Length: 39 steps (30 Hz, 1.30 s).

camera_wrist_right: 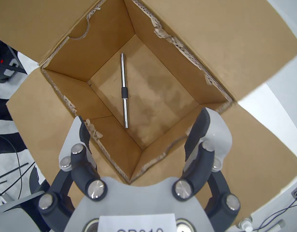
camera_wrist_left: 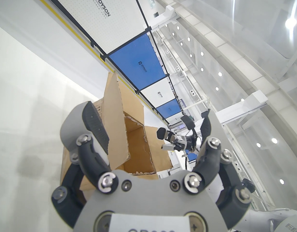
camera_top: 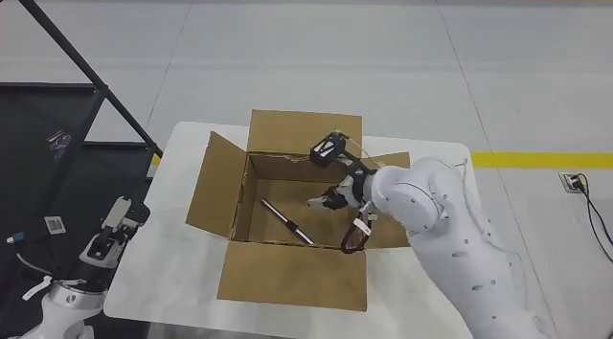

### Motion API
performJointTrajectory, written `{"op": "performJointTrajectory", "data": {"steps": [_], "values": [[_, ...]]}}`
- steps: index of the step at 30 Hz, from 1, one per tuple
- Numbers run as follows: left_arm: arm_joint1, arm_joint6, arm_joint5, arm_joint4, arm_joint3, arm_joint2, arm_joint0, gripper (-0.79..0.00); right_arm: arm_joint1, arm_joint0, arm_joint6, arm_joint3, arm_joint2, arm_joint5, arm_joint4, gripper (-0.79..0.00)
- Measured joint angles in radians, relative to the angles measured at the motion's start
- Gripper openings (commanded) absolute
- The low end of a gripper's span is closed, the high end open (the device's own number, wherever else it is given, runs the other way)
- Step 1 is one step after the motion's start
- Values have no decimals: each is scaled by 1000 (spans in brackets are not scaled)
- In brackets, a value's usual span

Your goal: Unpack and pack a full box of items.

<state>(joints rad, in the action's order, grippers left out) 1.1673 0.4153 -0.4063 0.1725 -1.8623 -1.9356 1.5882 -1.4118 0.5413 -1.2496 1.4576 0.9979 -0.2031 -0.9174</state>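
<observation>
Here, right pincer (camera_wrist_right: 143,117) spread above rod (camera_wrist_right: 123,92) in box (camera_wrist_right: 187,25); left pincer (camera_wrist_left: 148,113) spread.

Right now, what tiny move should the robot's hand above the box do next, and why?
Probably move the right hand left and down into the box, toward the metal rod. That hand hangs open and empty above the open box, and the rod lies flat on the box floor below it, so reaching down for it seems the likely next step.
</observation>
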Motion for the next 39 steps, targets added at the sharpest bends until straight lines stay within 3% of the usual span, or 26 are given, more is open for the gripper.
{"op": "performJointTrajectory", "data": {"steps": [6,12,30,39], "values": [[2,-23,-17,43,22,-34,29,0,-103,-218,50,-363,-248,11,148,0],[3,-30,-20,54,28,-36,34,0,-209,-299,158,-635,-407,37,215,0],[3,-30,-21,54,28,-36,34,0,-216,-285,173,-641,-425,12,208,0],[3,-30,-21,54,28,-36,34,0,-316,-323,99,-794,-542,-106,237,0]]}}
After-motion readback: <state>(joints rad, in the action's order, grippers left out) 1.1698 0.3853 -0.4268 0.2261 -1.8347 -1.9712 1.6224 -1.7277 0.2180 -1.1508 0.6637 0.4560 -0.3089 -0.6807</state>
